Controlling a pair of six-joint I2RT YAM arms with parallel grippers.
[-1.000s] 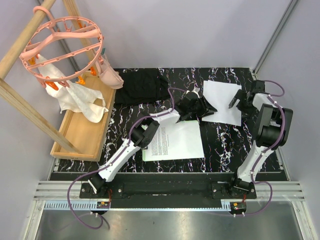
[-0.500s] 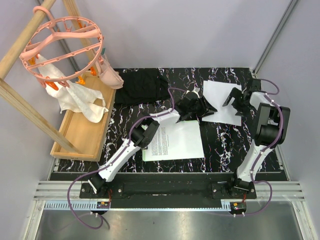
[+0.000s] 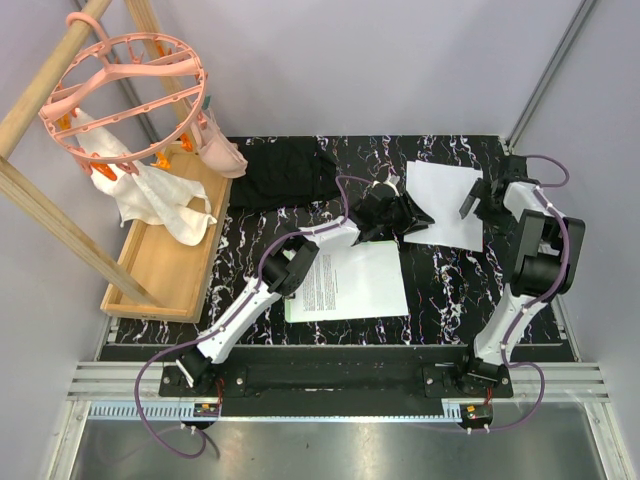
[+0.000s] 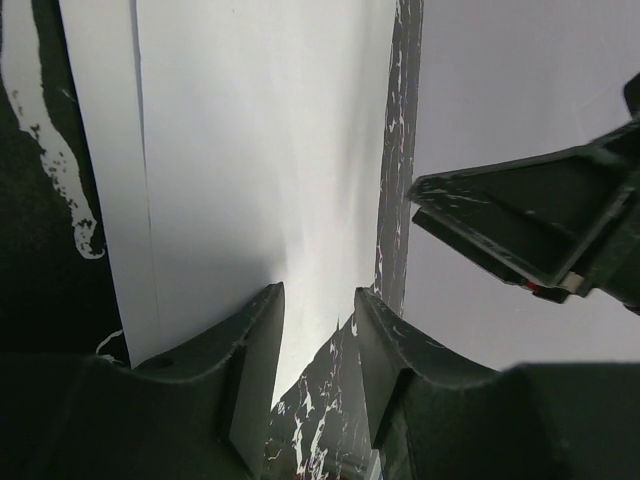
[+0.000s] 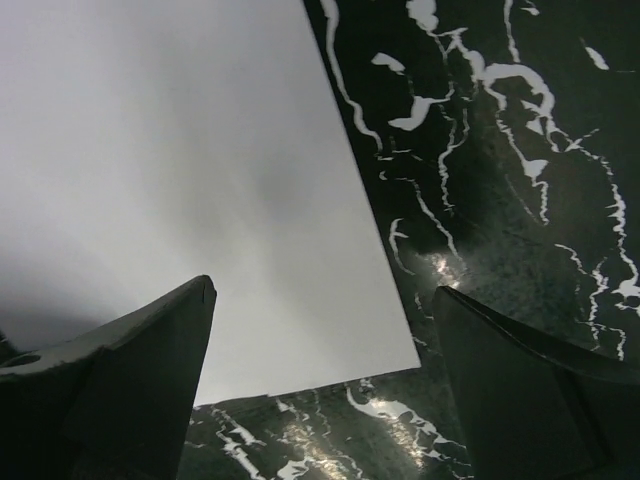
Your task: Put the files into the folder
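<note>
And the right arm has had a little wander. Half a second back it leaned in over the blank sheet (image 3: pixel 438 195), and now it's back at that sheet's right edge, about where it stood a second ago. The right gripper (image 5: pixel 325 290) is spread as wide as it goes, one finger over the paper and the other over the marbled surface (image 3: pixel 450 290), with the sheet's corner lying between them. It has hold of nothing. We'd judge that as lining up, not picking: the sheet hasn't shifted at all.

On the other side nothing has moved. The left gripper (image 4: pixel 318 300) sits at the left edge of the blank sheet, its fingers partly apart. We can see paper and surface through the gap and nothing pinched in it.

The printed sheet (image 3: pixel 360 280) already lies on the green folder at the middle of the surface. The blank one rests flat further back and to the right, apart from the folder with a strip of dark marble between them. By our reckoning that's one file home and one to go.

Now the count:
- Two files
- One folder
- Two grippers, both empty
- One piece of black fabric (image 3: pixel 280 170) at the back
- One white cloth (image 3: pixel 160 205) draped into one wooden tray (image 3: pixel 165 275) on the left
- One round pink hanger (image 3: pixel 125 90) above it
</note>
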